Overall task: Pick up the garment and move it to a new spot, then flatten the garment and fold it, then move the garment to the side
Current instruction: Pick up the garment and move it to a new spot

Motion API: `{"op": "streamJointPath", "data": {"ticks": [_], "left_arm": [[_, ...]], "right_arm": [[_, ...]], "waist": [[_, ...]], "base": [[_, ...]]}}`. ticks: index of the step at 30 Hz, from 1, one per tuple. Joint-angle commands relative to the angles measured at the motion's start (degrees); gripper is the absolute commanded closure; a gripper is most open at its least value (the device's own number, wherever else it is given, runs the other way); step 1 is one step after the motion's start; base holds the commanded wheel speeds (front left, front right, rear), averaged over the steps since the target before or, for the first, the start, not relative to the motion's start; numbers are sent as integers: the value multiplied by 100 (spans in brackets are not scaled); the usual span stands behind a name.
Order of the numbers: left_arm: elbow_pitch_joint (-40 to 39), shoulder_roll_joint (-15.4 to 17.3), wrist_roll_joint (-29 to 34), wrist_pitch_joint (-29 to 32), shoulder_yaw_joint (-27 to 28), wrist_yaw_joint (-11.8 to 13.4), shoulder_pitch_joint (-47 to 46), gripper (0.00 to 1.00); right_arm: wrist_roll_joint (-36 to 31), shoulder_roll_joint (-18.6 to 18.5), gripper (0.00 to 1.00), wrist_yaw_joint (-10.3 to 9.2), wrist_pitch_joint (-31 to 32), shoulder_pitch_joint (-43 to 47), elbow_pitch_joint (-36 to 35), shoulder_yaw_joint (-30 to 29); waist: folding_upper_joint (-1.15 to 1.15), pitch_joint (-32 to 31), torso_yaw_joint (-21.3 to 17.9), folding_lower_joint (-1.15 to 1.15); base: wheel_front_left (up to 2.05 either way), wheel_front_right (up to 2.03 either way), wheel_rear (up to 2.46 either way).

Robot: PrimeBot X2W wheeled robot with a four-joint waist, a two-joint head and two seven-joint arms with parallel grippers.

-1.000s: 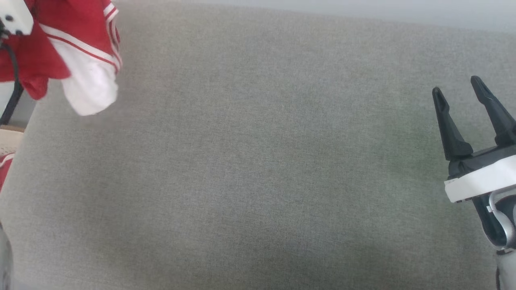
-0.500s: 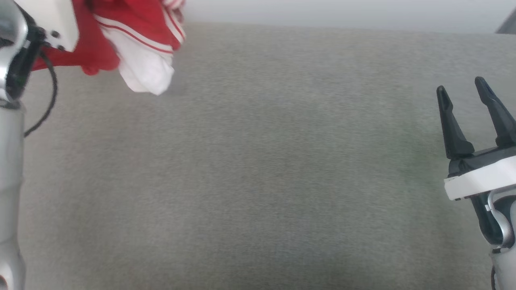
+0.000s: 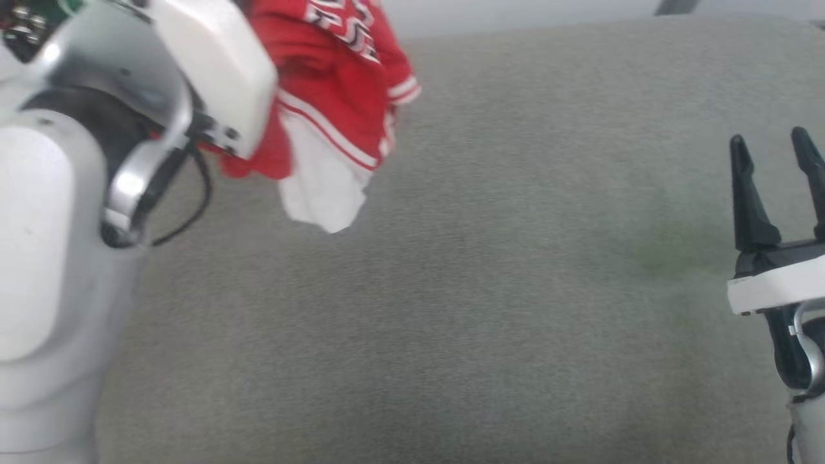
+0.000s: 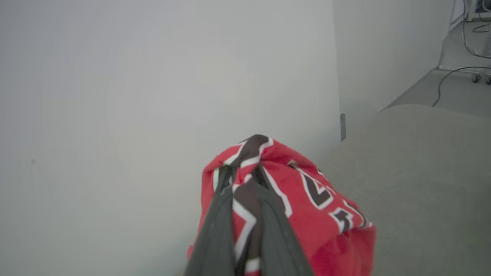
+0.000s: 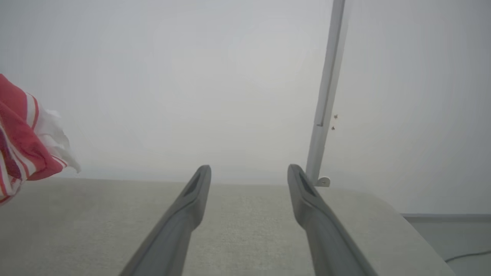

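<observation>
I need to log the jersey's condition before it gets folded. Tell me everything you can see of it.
The jersey is red, soft-looking cloth with a white sleeve, white-and-red striped trim and black, white-outlined lettering. It is bunched, not flat, hanging from the left claw, which is shut on a fold at the lettering. It dangles over the far left of the grey surface, sleeve lowest; nothing else visibly touches it.

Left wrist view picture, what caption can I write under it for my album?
Left gripper shut on the bunched red jersey, lifted over the grey fabric surface.
</observation>
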Motion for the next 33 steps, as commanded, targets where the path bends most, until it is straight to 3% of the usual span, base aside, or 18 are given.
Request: {"op": "streamJointPath", "data": {"ticks": [1,9,17,25,31,32,33], "left_arm": [[-84,-29,20,50,-38,25,43,100],[-224,-323,-113,479,-501,177,578,100],[422,-410,-411,587,-684,363,1670,100],[1651,-442,-554,376,-830,279,2214,100],[2637,-594,-651,180,-1039,76,2234,100],[2768,-621,-673,137,-1088,31,2220,93],[2768,-621,-673,137,-1088,31,2220,93]], "right_arm": [[-8,39,0,-4,-50,42,23,-14],[32,199,0,-3,-171,74,235,-110],[84,343,0,-4,-251,73,580,89],[145,383,0,-4,-286,-24,741,296],[161,389,0,-3,-287,-53,728,379],[156,391,0,-3,-288,-51,719,384],[156,391,0,-3,-288,-51,719,384]], "waist": [[0,67,-196,0],[0,217,-588,0],[0,311,-760,0],[0,329,-794,0],[0,293,-756,0],[0,284,-746,0],[0,284,-746,0]], "base": [[0,0,0],[0,0,0],[0,0,0],[0,0,0],[0,0,0],[0,0,0],[0,0,0]]}}
